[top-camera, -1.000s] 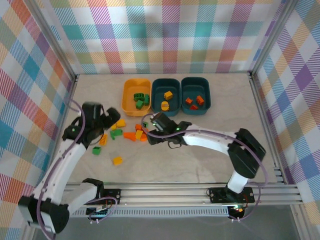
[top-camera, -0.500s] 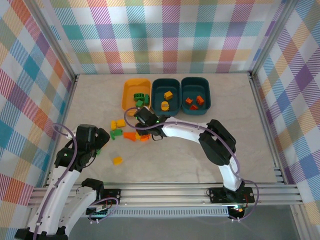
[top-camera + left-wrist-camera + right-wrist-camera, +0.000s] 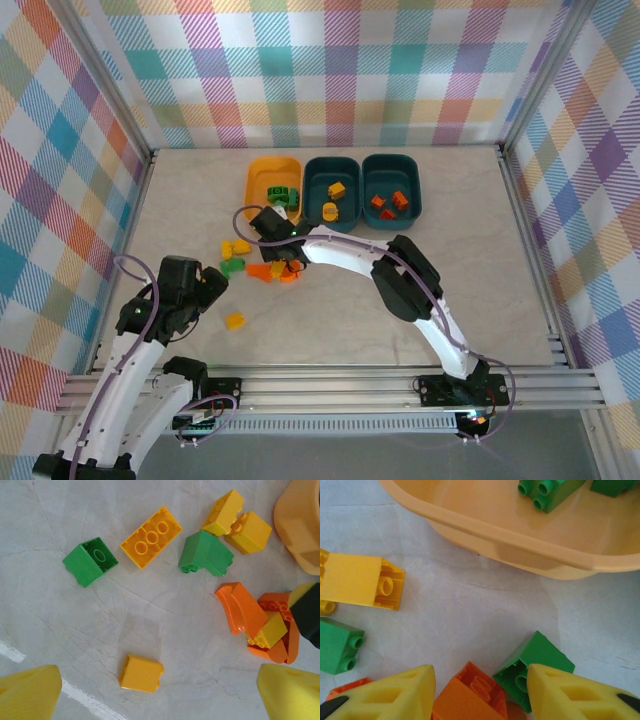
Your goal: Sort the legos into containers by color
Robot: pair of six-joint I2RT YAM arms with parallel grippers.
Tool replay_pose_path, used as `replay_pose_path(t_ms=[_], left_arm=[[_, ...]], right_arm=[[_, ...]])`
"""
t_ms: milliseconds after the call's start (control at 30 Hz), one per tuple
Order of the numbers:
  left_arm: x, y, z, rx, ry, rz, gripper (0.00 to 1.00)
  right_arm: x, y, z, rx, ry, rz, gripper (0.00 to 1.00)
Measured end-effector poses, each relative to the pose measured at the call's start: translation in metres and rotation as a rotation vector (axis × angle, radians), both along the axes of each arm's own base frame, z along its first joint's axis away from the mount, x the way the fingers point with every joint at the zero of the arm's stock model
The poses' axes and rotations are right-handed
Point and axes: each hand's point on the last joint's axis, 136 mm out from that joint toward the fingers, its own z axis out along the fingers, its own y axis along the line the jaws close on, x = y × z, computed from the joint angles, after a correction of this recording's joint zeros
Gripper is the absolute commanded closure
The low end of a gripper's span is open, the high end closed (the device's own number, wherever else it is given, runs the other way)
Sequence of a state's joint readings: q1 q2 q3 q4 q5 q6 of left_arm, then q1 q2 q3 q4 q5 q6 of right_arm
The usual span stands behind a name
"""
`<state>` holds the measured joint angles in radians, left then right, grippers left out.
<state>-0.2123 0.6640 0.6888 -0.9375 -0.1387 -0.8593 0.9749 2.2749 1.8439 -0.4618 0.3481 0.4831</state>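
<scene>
Loose legos lie left of centre: a yellow brick (image 3: 236, 321) alone, and green (image 3: 232, 267), yellow (image 3: 240, 246) and orange (image 3: 262, 271) ones in a cluster. My left gripper (image 3: 210, 290) hangs open to the left of the lone yellow brick (image 3: 141, 673), its fingers (image 3: 30, 692) wide apart. My right gripper (image 3: 279, 252) is down in the cluster, jaws half apart. An orange brick (image 3: 470, 697) sits between them, and a tilted green brick (image 3: 540, 660) lies partly under the right finger (image 3: 570, 695); contact is unclear. The containers stand at the back: a yellow-orange bin (image 3: 268, 170) and two teal bins (image 3: 322, 175) (image 3: 385, 175).
The yellow-orange bin's rim (image 3: 520, 547) lies just beyond my right fingers, with green bricks (image 3: 547, 492) inside. The middle teal bin holds yellow bricks, the right one orange-red bricks. A green brick (image 3: 90, 561) and a long yellow brick (image 3: 151, 536) lie left of the cluster.
My right gripper has slid left towards the yellow-orange bin and its jaws have narrowed. My left gripper has drawn back towards the near edge, to the left of the lone yellow brick.
</scene>
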Motion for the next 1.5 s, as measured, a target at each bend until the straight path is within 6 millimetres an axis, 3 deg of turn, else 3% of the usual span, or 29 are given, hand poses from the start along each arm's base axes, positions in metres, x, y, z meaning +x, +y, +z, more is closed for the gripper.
replay_pose_path(t_ms=[467, 633, 933, 1133, 1500], left_arm=[[-0.006, -0.002, -0.013, -0.017, 0.026, 0.001, 0.00], [-0.006, -0.002, -0.013, -0.017, 0.026, 0.001, 0.00], [-0.006, -0.002, -0.014, -0.017, 0.023, 0.000, 0.00], [-0.006, -0.002, -0.018, -0.017, 0.025, 0.000, 0.00], [-0.006, -0.003, -0.018, -0.025, 0.022, -0.002, 0.00]], right_arm=[[-0.008, 0.017, -0.004, 0.002, 0.010, 0.021, 0.58], [-0.013, 0.018, -0.008, -0.007, 0.015, 0.028, 0.55], [-0.020, 0.023, -0.017, 0.012, 0.027, 0.087, 0.40], [-0.021, 0.020, -0.018, 0.006, 0.010, 0.110, 0.58], [-0.018, 0.016, -0.018, -0.022, -0.017, 0.127, 0.67]])
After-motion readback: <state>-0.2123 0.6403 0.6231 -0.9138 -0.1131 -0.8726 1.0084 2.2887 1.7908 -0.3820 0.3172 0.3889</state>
